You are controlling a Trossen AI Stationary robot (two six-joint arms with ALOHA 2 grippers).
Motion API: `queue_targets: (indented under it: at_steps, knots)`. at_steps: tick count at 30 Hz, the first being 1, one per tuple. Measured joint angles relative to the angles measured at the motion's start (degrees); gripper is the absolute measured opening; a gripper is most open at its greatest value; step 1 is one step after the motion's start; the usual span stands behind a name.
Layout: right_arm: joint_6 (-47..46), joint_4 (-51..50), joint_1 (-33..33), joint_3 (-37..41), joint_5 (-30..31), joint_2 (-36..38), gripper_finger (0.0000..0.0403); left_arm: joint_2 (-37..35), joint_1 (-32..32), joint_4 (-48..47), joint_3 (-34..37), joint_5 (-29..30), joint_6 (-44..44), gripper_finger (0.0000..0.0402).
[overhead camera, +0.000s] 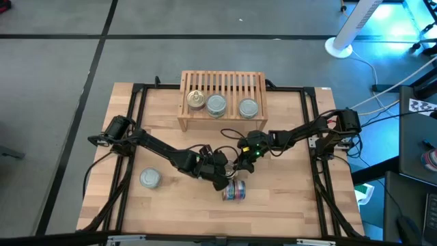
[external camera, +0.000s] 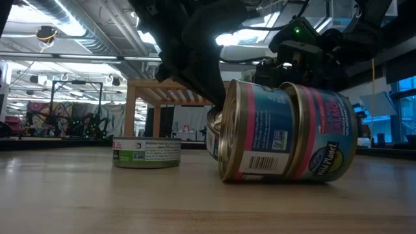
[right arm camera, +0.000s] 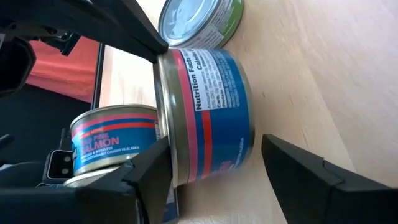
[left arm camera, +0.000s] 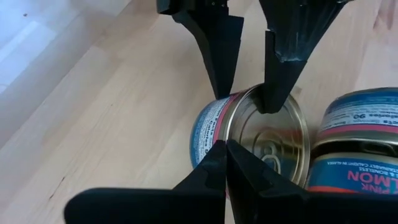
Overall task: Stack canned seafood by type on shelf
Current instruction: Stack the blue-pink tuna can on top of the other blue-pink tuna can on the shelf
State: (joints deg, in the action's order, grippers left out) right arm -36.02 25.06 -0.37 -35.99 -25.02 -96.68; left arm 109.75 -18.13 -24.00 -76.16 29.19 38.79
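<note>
A blue-and-red labelled tin [right arm camera: 211, 106] lies on its side on the table, lid [left arm camera: 267, 134] toward my left wrist. My left gripper [left arm camera: 225, 149] is shut at the lid's rim. My right gripper [right arm camera: 216, 146] is open, its fingers on either side of the tin, one by the lid and one beyond the bottom. Two more blue-and-red tins [external camera: 289, 133] lie on their sides end to end beside it. A green-sided tin [overhead camera: 149, 178] stands at the table's left. The shelf [overhead camera: 225, 80] at the far edge carries three tins [overhead camera: 216, 105]. My left gripper touches the lid's rim [right arm camera: 163, 51] with its shut fingertips [left arm camera: 217, 163], coming slanting down from the table's left. The tin rests on its side on the table. My right gripper has one finger [left arm camera: 273, 87] against the lid [left arm camera: 249, 134]. Its other finger [right arm camera: 311, 174] stands clear of the tin's bottom. The fingers slant down from the table's right.
Black frame rails [overhead camera: 136, 137] run along the table's left and right sides. Bare wood lies near the front edge [overhead camera: 205, 219] and between the shelf and the grippers.
</note>
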Motion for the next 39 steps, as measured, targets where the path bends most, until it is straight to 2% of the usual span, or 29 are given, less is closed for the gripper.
queue_targets:
  at_steps: [10,20,29,39]
  knots:
    - [-1.62,0.4,0.53,0.0,-0.24,-0.01,0.0243,0.0,0.0,0.62,0.0,0.24,0.0,0.0]
    - [-1.82,2.02,3.82,0.11,-0.62,-0.04,0.0244,0.0,-0.09,0.71,0.0,0.26,0.04,0.0]
    - [-3.38,2.52,3.73,0.11,1.9,-0.04,0.0243,0.0,-0.04,0.69,0.0,0.68,0.09,0.0]
    - [-4.03,2.51,3.73,0.09,1.8,-0.04,0.0243,0.0,-0.27,1.24,0.0,1.33,-0.71,0.0]
